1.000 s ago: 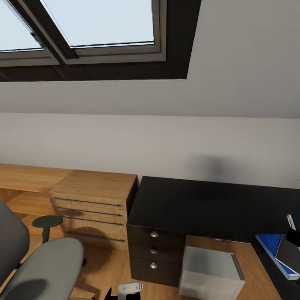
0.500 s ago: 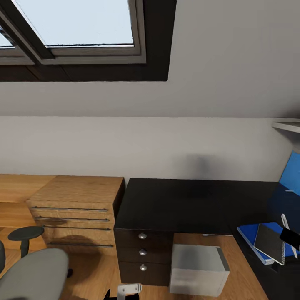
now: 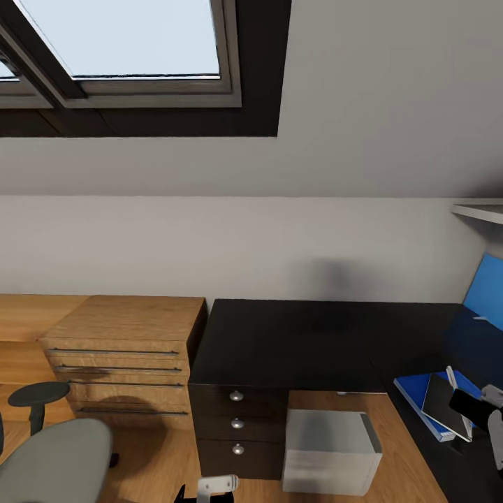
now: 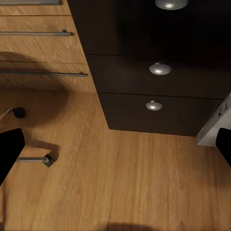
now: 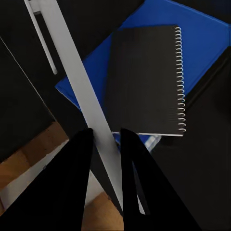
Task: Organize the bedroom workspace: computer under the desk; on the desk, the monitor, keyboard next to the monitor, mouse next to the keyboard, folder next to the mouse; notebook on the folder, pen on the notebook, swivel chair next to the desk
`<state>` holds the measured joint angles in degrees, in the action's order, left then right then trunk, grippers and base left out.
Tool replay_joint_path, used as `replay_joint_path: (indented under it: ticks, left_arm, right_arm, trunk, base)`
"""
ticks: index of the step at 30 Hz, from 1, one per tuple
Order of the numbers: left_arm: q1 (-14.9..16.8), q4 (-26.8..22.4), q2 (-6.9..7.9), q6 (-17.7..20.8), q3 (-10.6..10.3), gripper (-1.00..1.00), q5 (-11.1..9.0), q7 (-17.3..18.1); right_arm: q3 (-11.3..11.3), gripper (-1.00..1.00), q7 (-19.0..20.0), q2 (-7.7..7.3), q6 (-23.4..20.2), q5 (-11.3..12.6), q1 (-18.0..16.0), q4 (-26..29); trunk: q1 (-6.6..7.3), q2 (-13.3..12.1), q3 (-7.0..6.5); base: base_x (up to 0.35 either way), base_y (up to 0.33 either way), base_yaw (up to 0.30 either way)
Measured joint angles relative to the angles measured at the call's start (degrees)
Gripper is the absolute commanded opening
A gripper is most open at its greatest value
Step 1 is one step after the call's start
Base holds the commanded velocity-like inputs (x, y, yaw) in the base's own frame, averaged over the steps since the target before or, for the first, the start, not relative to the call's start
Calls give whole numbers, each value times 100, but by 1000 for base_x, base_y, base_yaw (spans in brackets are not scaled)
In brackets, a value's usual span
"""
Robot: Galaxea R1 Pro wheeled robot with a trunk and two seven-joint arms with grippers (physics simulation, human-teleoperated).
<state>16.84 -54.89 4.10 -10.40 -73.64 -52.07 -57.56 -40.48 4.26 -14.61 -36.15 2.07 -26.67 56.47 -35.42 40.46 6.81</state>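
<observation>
Currently logged: my right gripper (image 5: 103, 144) was clamped on the pen (image 5: 77, 96), over the notebook (image 3: 441, 405) lying on the folder (image 3: 413, 388), desk (image 3: 300, 342) at 4 o'clock. Computer (image 3: 328, 450) sat under desk at 5. My left gripper's (image 4: 115, 149) fingers were spread wide above floor (image 4: 120, 187).

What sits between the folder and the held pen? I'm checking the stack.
The notebook lies on the folder, under the pen held by the right gripper, in the right wrist view.
</observation>
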Motion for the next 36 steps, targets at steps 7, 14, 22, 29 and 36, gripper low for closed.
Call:
replay_joint_path:
  ticks: [7,14,22,29,36]
  left_arm:
    - [0,-3,4,-6,3,100,3,-12]
    - [0,4,8,-9,9,100,-13,-13]
    - [0,4,32,-9,18,100,17,-27]
    - [0,4,39,-9,18,100,20,-34]
    - [-1,-8,36,-11,14,100,27,-37]
  right_arm:
    - [7,-100,-618,130,150,6,-210,-137]
    - [549,-100,-2357,420,414,2,-1228,-165]
    - [625,-100,-2491,729,416,44,-1290,-279]
    - [627,-100,-2495,740,412,44,-1291,-416]
    - [632,-100,-2511,658,418,25,-1282,-657]
  trunk:
    - [0,0,0]
    - [0,0,0]
    - [0,0,0]
    - [0,0,0]
    - [0,0,0]
  base:
    - [0,0,0]
    - [0,0,0]
    - [0,0,0]
    - [0,0,0]
    - [0,0,0]
